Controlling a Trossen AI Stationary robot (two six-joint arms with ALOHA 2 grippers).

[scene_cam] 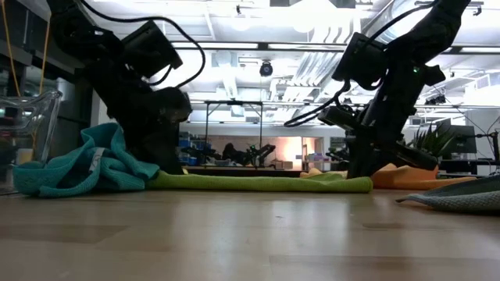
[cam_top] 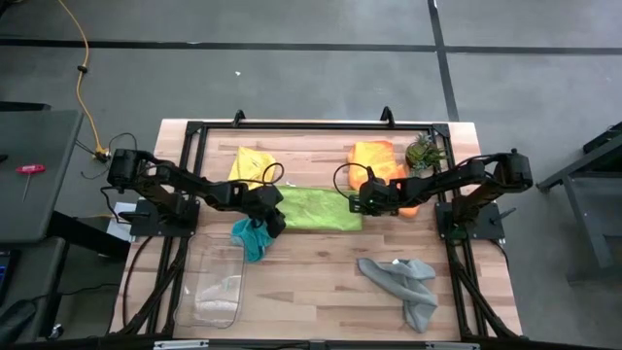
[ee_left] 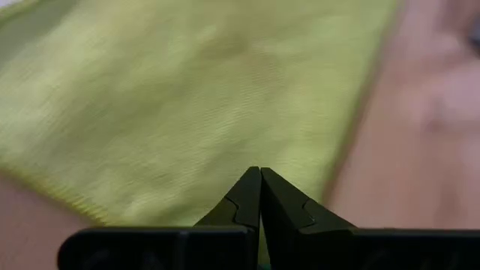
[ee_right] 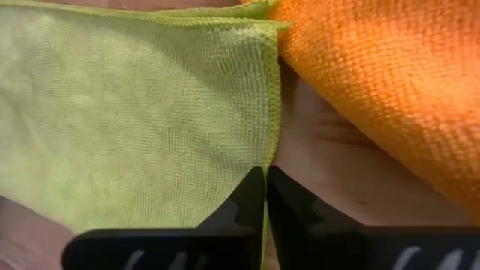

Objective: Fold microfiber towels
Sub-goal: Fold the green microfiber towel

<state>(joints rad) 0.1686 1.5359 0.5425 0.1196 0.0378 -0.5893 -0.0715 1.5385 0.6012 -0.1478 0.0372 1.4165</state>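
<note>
Lime green towel (cam_top: pixel 316 208) between both lowered arms

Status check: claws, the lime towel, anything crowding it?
Left claw shut at lime green towel's left end, right claw shut on its right edge. Towel flat. Orange towel and teal towel alongside.

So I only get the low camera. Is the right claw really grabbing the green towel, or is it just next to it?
Observer: It looks like grabbing. The right gripper is shut right on the lime green towel at its side edge, beside the orange towel.
Operator: And the other claw?
Observer: The left gripper is shut too, tips at the green cloth's opposite end.
Operator: Is anything hiding behind?
Observer: Yes, a yellow towel lies behind the left arm.
</note>
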